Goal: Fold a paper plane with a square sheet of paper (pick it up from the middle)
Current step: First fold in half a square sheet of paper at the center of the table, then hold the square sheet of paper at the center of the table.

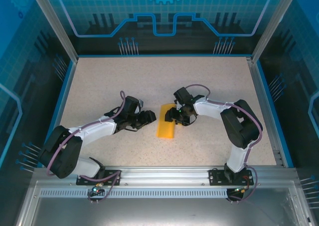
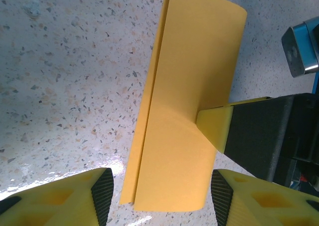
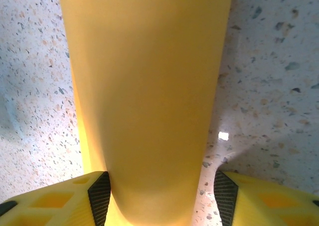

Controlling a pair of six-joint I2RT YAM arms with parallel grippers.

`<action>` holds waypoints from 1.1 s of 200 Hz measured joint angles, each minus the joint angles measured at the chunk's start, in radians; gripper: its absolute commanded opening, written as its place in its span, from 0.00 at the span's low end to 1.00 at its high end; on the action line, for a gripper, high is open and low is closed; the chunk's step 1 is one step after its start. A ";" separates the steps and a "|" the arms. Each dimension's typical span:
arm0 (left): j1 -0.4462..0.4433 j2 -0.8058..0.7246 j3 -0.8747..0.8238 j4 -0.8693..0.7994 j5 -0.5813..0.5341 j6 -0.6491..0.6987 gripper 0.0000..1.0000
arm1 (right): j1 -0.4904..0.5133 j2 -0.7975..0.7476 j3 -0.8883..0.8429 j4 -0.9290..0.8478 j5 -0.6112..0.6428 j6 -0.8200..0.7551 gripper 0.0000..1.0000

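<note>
The square sheet of paper is orange-yellow and lies folded over into a narrow rectangle at mid-table, its upper layer bulging a little. My left gripper hovers at the paper's left side. In the left wrist view the left gripper is open and clear of the paper. My right gripper is at the paper's far right edge, and one of its fingertips touches the fold. The right gripper is open over the paper, with its left pad against the sheet and the right pad apart.
The speckled table is bounded by a blue rim and transparent blue walls. An aluminium rail carrying both arm bases runs along the near edge.
</note>
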 measured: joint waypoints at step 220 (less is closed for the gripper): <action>0.000 0.001 0.011 0.000 0.000 0.003 0.50 | 0.047 0.062 0.100 -0.113 0.121 0.100 0.65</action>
